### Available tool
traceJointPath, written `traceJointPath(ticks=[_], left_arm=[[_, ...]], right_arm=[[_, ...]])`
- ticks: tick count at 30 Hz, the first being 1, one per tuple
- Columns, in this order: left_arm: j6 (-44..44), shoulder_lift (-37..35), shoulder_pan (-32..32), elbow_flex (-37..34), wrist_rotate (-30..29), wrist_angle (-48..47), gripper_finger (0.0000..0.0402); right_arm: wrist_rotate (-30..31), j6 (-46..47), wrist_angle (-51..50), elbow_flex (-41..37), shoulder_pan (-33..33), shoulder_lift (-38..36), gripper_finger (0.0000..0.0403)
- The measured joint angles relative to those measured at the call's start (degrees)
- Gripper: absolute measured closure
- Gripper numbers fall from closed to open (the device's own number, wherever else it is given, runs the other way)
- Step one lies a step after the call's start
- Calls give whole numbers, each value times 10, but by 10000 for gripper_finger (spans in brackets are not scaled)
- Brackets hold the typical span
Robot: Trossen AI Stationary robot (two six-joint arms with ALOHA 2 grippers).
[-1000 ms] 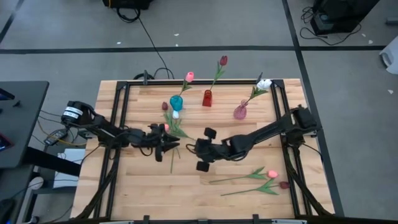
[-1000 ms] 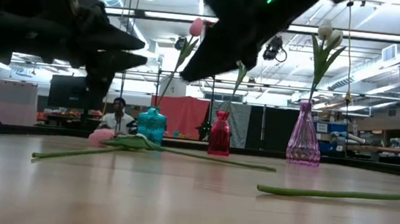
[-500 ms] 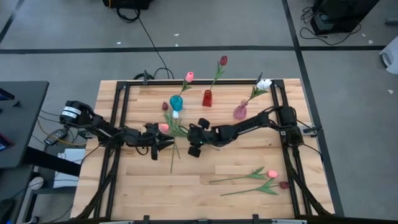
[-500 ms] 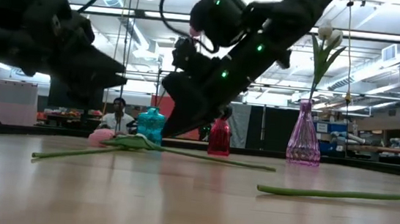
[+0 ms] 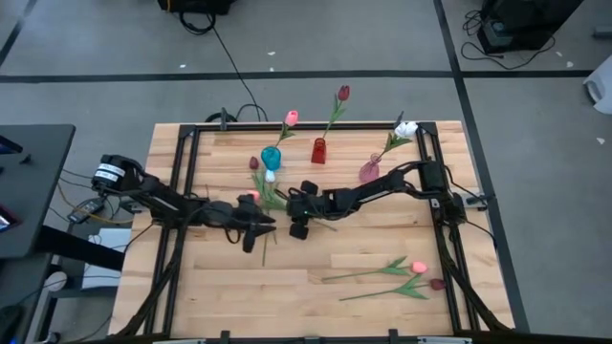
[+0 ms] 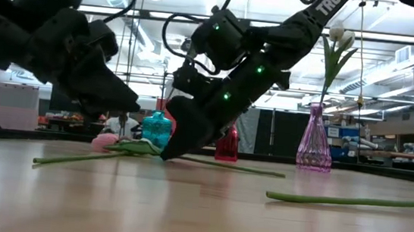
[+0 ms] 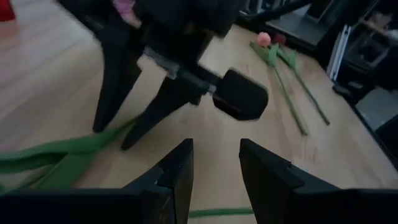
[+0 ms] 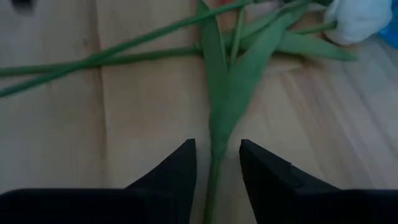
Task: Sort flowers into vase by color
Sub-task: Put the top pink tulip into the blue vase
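Green stems w/ long flat leaves are what you're working over: a loose bunch of tulips (image 5: 266, 191) lies flat on the wooden table (image 5: 363, 277), just in front of the teal vase (image 5: 272, 158), near mid-table. In that bunch you can pick out a pink head (image 5: 253, 196) on the left, a white head (image 5: 271, 176) farther back and a dark red head (image 5: 254, 162) beside the teal vase.

Your right gripper (image 8: 217, 163) is down low over this bunch, fingers apart w/ a stem running up between them and its leaves fanning out beyond. The fingers aren't closed on it; can't tell if they touch it.

Your left gripper (image 7: 216, 163) hovers just left of the bunch, fingers part open, nothing between them, facing the right arm.

Already stood up at the far side: a pink tulip (image 5: 291, 118) in the teal vase, a dark red tulip (image 5: 343, 93) in the red vase (image 5: 319, 151), a white tulip (image 5: 407, 128) in the pink vase (image 5: 370, 172).

Two more tulips (image 5: 402, 277) lie flat near the front right: stems pointing left, one pink head and one dark red head at the right end, well apart from both grippers.
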Motion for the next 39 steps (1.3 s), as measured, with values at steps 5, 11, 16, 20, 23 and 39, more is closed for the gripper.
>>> traceJointPath(ticks=[5, 11, 16, 20, 23, 39], left_arm=[[21, -18, 0, 38, 5, -80, 266], [43, -33, 0, 69, 20, -120, 266], [54, -33, 0, 86, 84, -121, 266], [58, -33, 0, 97, 95, -120, 266], [73, -33, 0, 102, 92, -121, 266], [99, -33, 0, 101, 17, 51, 266]], right_arm=[[14, 4, -6, 1, 1, 4, 317], [20, 37, -21, 1, 0, -3, 386], [51, 59, -138, -4, 7, -66, 393], [111, 76, -226, -2, 28, -162, 393], [107, 84, -270, -2, 45, -233, 393], [281, -44, -111, -1, 173, -349, 392]])
